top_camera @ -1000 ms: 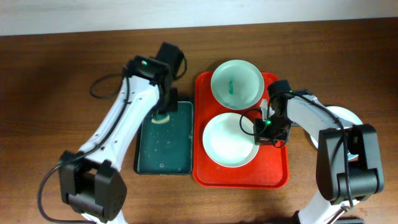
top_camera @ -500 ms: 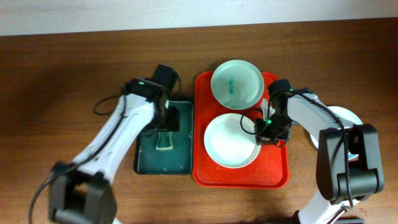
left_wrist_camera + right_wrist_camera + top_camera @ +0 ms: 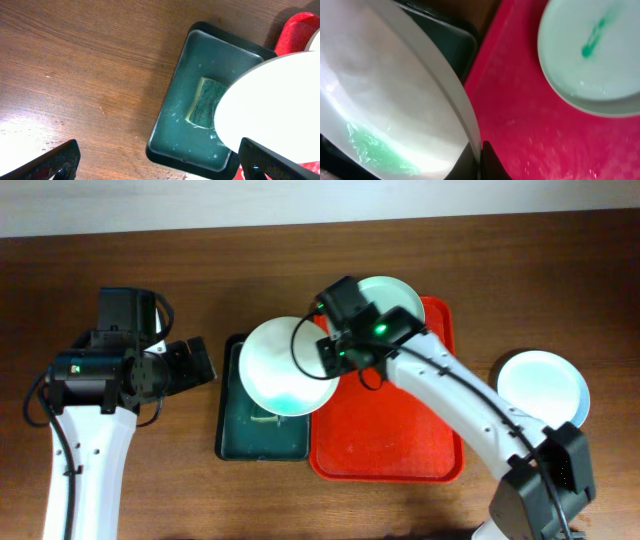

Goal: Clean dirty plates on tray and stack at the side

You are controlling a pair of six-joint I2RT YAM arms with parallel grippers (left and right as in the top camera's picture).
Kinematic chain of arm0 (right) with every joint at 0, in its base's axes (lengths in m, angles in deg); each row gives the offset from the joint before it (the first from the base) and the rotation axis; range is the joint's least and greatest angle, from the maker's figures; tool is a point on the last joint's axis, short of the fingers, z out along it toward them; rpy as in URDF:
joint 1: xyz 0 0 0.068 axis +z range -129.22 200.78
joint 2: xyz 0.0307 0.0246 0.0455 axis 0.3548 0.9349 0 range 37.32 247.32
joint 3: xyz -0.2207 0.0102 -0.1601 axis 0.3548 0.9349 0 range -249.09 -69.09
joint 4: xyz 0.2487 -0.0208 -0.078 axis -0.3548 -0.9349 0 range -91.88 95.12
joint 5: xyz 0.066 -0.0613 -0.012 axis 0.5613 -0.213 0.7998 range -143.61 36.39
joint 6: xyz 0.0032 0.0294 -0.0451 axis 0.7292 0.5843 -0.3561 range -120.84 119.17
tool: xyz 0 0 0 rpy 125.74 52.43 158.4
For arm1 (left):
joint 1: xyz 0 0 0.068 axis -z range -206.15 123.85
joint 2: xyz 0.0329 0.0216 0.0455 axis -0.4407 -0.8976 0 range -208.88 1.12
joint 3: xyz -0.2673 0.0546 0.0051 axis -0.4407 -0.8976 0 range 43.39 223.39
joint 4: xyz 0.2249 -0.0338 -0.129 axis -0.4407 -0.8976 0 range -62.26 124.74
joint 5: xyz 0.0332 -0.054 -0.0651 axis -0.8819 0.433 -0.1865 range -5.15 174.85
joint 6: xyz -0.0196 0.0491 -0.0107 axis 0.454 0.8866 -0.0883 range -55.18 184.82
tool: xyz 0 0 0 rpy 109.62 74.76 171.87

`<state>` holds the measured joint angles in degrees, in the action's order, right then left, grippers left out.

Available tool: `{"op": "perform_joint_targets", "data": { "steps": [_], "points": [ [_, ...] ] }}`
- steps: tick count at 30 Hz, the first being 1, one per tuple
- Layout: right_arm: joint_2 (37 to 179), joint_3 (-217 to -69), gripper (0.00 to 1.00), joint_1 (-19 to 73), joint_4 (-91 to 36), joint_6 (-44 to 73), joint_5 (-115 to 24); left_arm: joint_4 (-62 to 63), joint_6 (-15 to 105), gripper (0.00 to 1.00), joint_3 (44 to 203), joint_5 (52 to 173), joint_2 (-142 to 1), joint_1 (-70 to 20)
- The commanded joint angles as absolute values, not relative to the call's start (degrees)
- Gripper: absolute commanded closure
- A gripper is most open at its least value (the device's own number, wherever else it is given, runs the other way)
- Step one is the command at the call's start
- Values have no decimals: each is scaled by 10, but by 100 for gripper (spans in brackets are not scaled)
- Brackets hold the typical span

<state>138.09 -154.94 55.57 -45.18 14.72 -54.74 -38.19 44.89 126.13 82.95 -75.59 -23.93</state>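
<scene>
Your right gripper (image 3: 325,360) now has the white plate (image 3: 285,365) off the red tray (image 3: 390,450), pinching its rim over the green tray (image 3: 240,442) (sponge (image 3: 205,102) half hidden); left gripper (image 3: 195,360) is pulled back, jaws spread wide.

Overhead light: bright and even, faint soft shadows beside the arms on the table (image 3: 120,280); focus sharp.
Left wrist glare: pale sheen on the wood at lower left; white plate (image 3: 280,110) blown out, rim soft.
Dark green tray (image 3: 175,125): small glints on the water.
Right wrist focus: white plate close and blurred; mint green plate (image 3: 590,55) soft; red tray (image 3: 520,125) oversaturated.
</scene>
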Motion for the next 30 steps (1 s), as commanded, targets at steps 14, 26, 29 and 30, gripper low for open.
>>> {"op": "perform_joint_targets", "data": {
  "steps": [14, 26, 29, 30],
  "points": [
    [1346, -1567, 96, 752, -435, 160, -1029, -383, 452, 1, 1267, 830, -752, -242],
    [1340, -1567, 96, 843, -435, 159, -1187, -383, 452, 1, 1267, 830, -752, -242],
    [1340, -1567, 96, 843, -435, 160, -1187, -383, 452, 1, 1267, 830, -752, -242],
    [1340, -1567, 96, 843, -435, 160, -1187, -383, 452, 1, 1267, 830, -752, -242]
  ]
}}
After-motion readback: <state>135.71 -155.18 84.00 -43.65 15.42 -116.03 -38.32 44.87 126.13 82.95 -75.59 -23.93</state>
